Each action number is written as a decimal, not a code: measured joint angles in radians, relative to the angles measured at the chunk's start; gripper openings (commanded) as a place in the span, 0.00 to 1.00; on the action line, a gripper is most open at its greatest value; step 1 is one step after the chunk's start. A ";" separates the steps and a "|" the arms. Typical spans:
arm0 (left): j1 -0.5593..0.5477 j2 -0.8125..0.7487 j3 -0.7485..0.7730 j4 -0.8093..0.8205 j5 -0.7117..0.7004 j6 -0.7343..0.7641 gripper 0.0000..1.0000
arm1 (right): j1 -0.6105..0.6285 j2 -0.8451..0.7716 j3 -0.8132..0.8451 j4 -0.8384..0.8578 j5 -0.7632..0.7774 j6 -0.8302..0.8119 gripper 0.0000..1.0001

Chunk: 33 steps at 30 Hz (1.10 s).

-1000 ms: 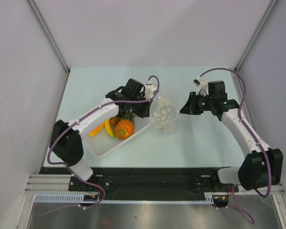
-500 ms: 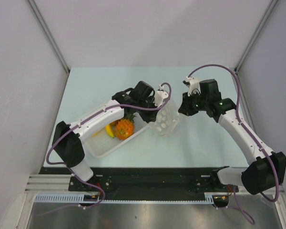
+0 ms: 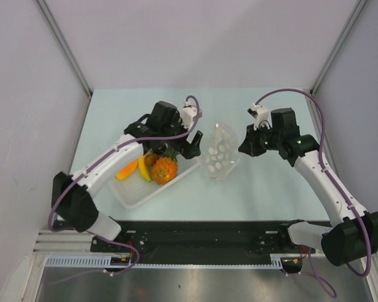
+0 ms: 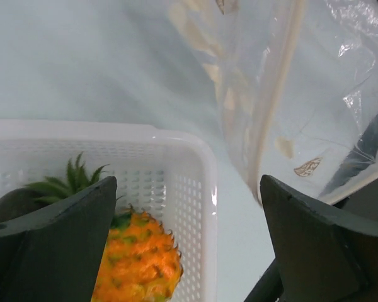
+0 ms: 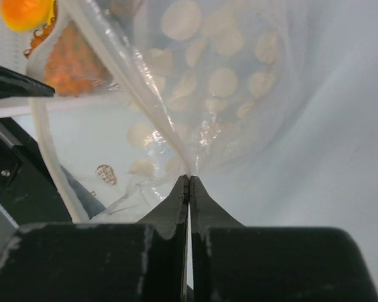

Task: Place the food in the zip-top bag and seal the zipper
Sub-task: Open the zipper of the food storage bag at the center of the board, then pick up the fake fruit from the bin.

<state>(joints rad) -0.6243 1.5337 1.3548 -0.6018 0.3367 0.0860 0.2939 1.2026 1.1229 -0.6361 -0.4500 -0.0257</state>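
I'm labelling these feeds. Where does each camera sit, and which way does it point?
Top external: above and behind the bases, looking down on the table; the left arm and right arm show whole.
Left wrist: on the left arm, looking past the open left pincer at the basket and pineapple.
Right wrist: on the right arm, looking along the shut right pincer pinching the zip-top bag.
Shared: the bag shows in all three.

The right gripper (image 3: 242,147) meets a dotted bag (image 3: 219,151) at its three o'clock edge; a basket (image 3: 134,191) of toy fruit (image 3: 164,170) sits at eight o'clock.
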 measured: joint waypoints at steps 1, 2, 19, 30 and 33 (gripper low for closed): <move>0.010 -0.034 -0.021 0.022 -0.006 -0.008 1.00 | 0.000 -0.005 -0.006 0.005 -0.012 0.011 0.00; 0.019 -0.070 -0.043 0.051 -0.021 -0.013 1.00 | -0.002 -0.009 -0.014 0.014 -0.025 0.027 0.00; 0.216 0.023 -0.166 0.163 -0.100 0.045 0.91 | -0.043 0.020 -0.057 0.089 -0.127 0.203 0.00; 0.202 0.206 -0.160 0.126 -0.169 0.045 0.81 | -0.067 0.027 -0.056 0.095 -0.214 0.274 0.00; 0.193 0.213 -0.160 0.119 -0.177 0.046 0.62 | -0.077 0.027 -0.056 0.095 -0.248 0.306 0.00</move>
<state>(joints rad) -0.4316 1.7466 1.1950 -0.4828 0.1600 0.1322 0.2173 1.2297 1.0664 -0.5415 -0.6983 0.2798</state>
